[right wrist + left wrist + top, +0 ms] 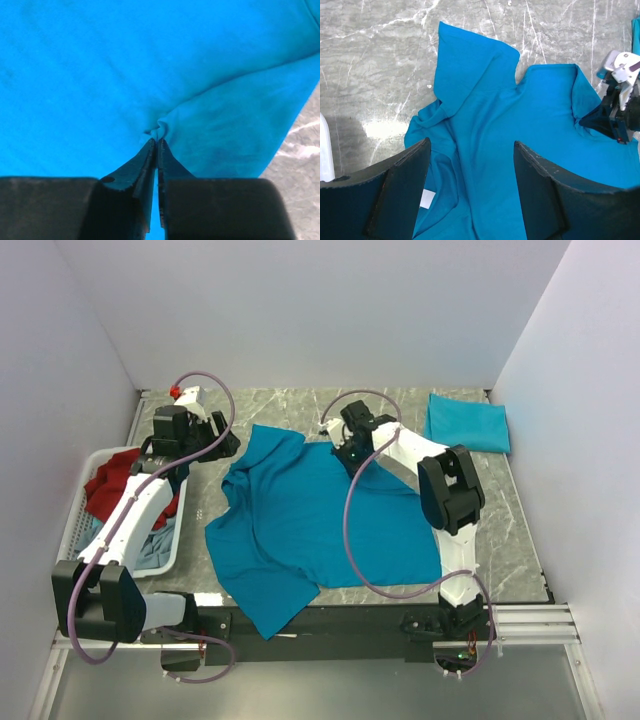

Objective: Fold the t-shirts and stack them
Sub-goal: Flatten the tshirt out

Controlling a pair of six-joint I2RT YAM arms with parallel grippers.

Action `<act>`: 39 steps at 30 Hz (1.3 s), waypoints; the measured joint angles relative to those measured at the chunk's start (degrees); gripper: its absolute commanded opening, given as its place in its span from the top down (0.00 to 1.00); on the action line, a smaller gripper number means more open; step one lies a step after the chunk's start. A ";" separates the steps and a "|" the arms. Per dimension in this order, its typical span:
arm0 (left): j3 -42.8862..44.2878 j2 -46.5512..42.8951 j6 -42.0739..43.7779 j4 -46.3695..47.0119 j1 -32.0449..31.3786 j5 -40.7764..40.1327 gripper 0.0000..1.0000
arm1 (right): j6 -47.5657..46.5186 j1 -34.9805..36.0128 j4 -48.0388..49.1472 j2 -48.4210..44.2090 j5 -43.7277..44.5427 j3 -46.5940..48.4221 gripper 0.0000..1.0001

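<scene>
The teal-blue t-shirt [320, 530] was pinched at a small raised fold near its far edge by the right tool [157, 142], whose jaws were pressed together on the cloth. Around that pinch the shirt was spread, rumpled, over the middle of the marble-patterned surface [520, 540], with one sleeve turned toward the far side and a near corner reaching over the surface's near edge. The left tool [471, 146] was held above the shirt's left part, its jaws spread wide with nothing between them; a small white label [426, 199] was seen on the cloth beneath it. A folded teal-blue shirt [467, 423] was laid at the far right corner. At the left, a red shirt [110, 485] and a pale grey-blue shirt [155, 545] were heaped in a white slatted basket [75, 515].
</scene>
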 measured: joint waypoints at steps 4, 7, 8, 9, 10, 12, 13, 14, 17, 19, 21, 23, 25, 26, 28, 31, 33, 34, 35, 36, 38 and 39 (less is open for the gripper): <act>-0.02 0.92 -0.39 0.42 0.00 0.22 0.28 | -0.26 -1.20 -0.07 -1.07 -0.13 -0.07 1.00; 0.28 3.72 -1.36 1.60 0.00 1.27 0.29 | -0.61 -2.80 -0.04 -3.08 -0.07 -0.07 1.00; 1.07 5.70 -1.79 1.40 0.02 1.75 0.30 | -0.74 -3.69 -0.07 -3.93 0.02 0.04 1.00; 2.12 8.07 -2.34 1.25 0.02 2.12 0.30 | -0.94 -4.74 -0.04 -4.68 0.17 0.31 1.00; 4.33 11.52 -2.78 0.83 0.02 2.43 0.30 | -1.16 -5.66 -0.24 -5.03 0.22 0.92 1.00; 10.01 19.17 -3.28 -0.11 0.02 2.51 0.35 | -1.70 -8.33 -0.39 -5.09 0.39 3.69 1.00; 12.57 22.03 -3.37 -0.28 0.02 2.43 0.37 | -1.92 -9.73 -0.46 -4.98 0.48 5.18 1.00; 16.92 26.49 -3.52 -1.90 0.02 2.36 0.38 | -2.12 -10.84 -0.50 -4.94 0.52 6.64 1.00; 30.01 39.39 -3.54 -3.82 -0.04 1.22 0.43 | -2.36 -13.79 -0.63 -3.58 0.42 12.09 1.00; 38.16 47.30 -2.82 -4.96 -0.11 0.26 0.48 | -2.34 -14.62 -0.66 -2.21 0.09 14.93 1.00; 46.62 54.99 -1.97 -7.93 -0.26 -0.70 0.49 | -2.29 -14.69 -0.44 -0.94 -0.42 16.15 1.00; 53.18 61.31 -0.83 -9.97 -0.66 -2.56 0.49 | -2.25 -14.34 -0.48 0.20 -1.16 16.20 1.00; 55.36 64.32 -0.07 -11.63 -1.14 -4.26 0.49 | -2.12 -14.14 -0.50 1.49 -1.66 16.22 1.00; 55.82 65.18 0.39 -11.78 -1.42 -5.11 0.49 | -2.10 -14.05 -0.55 2.21 -1.92 16.22 1.00; 56.76 65.20 0.98 -11.98 -1.99 -6.64 0.51 | -2.08 -13.92 -0.87 3.06 -2.34 16.22 1.00; 57.46 65.77 1.57 -12.57 -2.75 -7.85 0.59 | -2.01 -13.94 -1.09 3.28 -2.82 16.22 1.00; 58.71 66.93 1.84 -13.09 -3.19 -8.41 0.66 | -1.88 -13.94 -1.07 3.28 -3.02 16.37 1.00; 59.41 67.34 2.05 -13.11 -3.34 -8.50 0.66 | -1.84 -13.94 -1.03 3.28 -3.15 16.44 1.00; 59.63 67.65 2.14 -13.09 -3.52 -8.79 0.66 | -1.81 -13.94 -1.07 3.28 -3.21 16.44 1.00; 59.60 67.65 2.19 -13.03 -3.65 -8.94 0.66 | -1.84 -13.97 -1.05 3.28 -3.21 16.44 1.00; 58.84 67.45 2.23 -12.28 -3.82 -9.29 0.67 | -1.84 -13.99 -1.05 3.28 -3.23 16.46 1.00; 58.14 67.08 2.23 -11.69 -3.87 -9.44 0.69 | -1.81 -14.01 -1.05 3.28 -3.26 16.46 1.00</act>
